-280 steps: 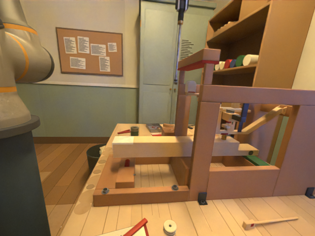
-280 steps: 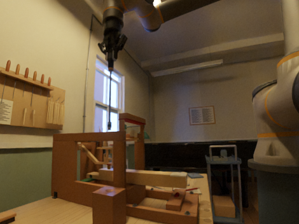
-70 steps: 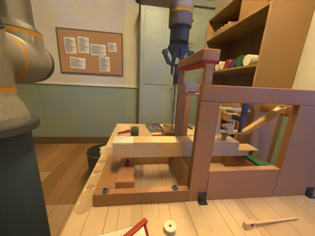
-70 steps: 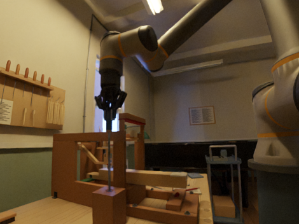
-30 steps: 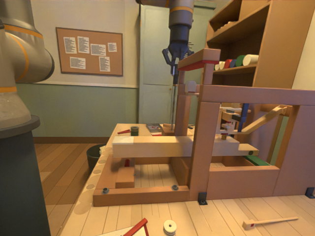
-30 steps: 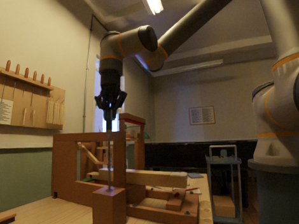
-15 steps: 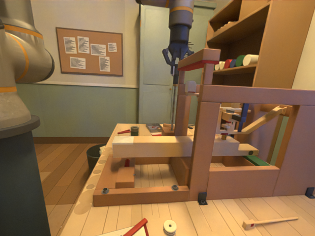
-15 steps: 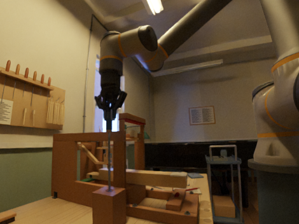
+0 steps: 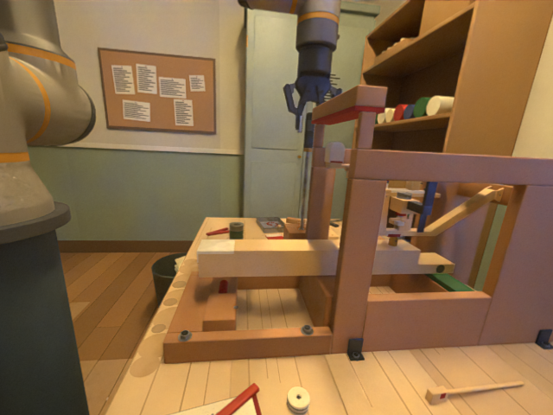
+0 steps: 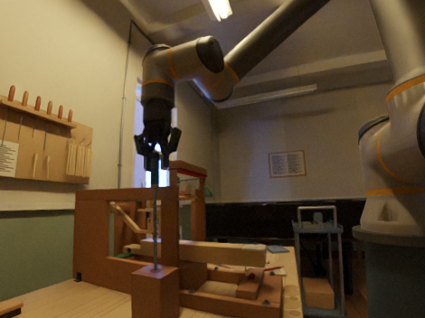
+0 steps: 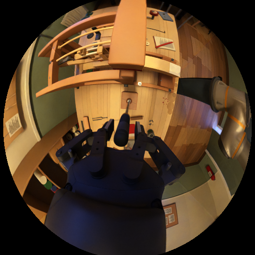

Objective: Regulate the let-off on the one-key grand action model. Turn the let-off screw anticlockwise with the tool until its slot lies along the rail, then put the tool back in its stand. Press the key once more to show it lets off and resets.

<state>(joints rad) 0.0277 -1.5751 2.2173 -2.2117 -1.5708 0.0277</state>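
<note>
On the wooden workbench stands the one-key grand action model (image 9: 357, 250), a tall frame with a long pale key (image 9: 268, 261) running through it and the levers and rail of the action (image 9: 408, 214) inside. Beside the frame, a square wooden stand block (image 10: 154, 289) holds the regulating tool (image 10: 155, 212) upright, its thin shaft seated in the block's hole (image 11: 128, 100) and its dark handle (image 11: 122, 133) at the top. The let-off screw is too small to make out. My gripper (image 11: 123, 127) hangs straight over the stand around the handle, and it is open, holding nothing.
The model's raised top board with red felt (image 9: 350, 107) sits close beside my gripper. A shelf unit (image 9: 446, 76) with coloured rolls stands behind. A spare hammer shank (image 9: 473, 391), a white disc (image 9: 298, 399), a small dark cylinder (image 9: 236, 230) and papers lie on the bench; a bin (image 9: 165, 274) sits on the floor.
</note>
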